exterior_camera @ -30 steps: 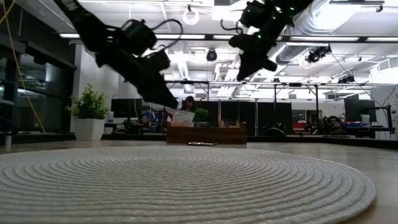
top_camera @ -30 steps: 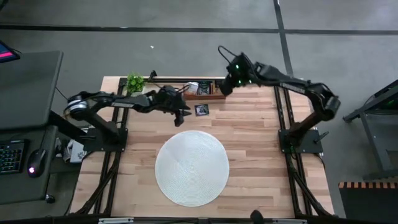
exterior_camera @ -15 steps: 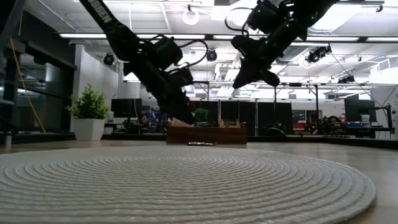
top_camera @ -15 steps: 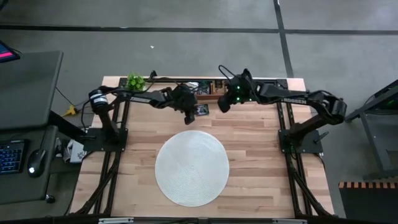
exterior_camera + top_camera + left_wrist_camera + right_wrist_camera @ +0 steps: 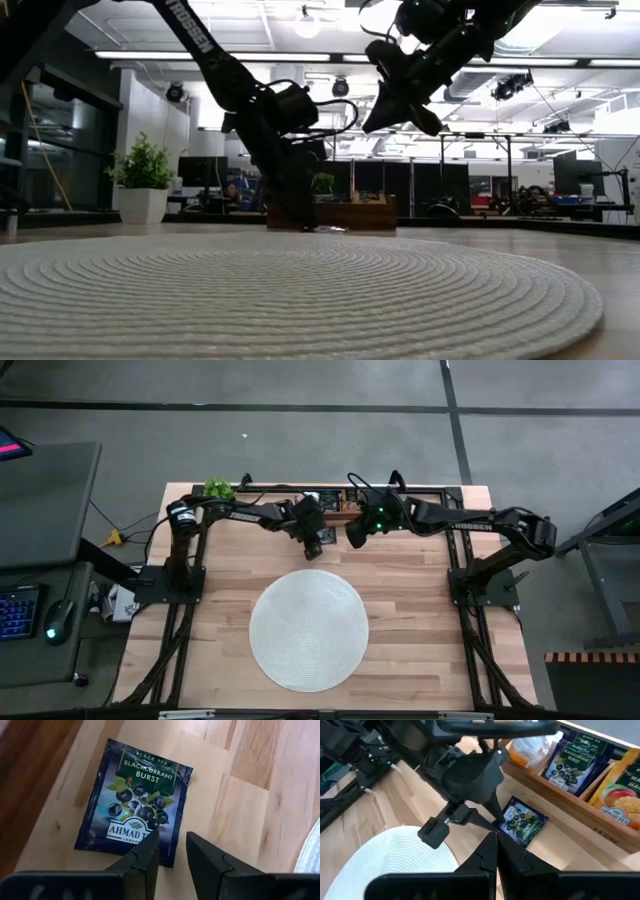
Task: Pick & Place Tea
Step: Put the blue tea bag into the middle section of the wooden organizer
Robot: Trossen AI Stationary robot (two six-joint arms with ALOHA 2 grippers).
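Sachet [image 5: 135,815] reads "Black Tea, Blackcurrant Burst, Ahmad."

tray [image 5: 580,820] cut off, sachets' [image 5: 572,762] tops cropped

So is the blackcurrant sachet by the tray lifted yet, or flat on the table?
Flat on the table: the blackcurrant sachet lies face up on the wood, the left gripper open over its edge.
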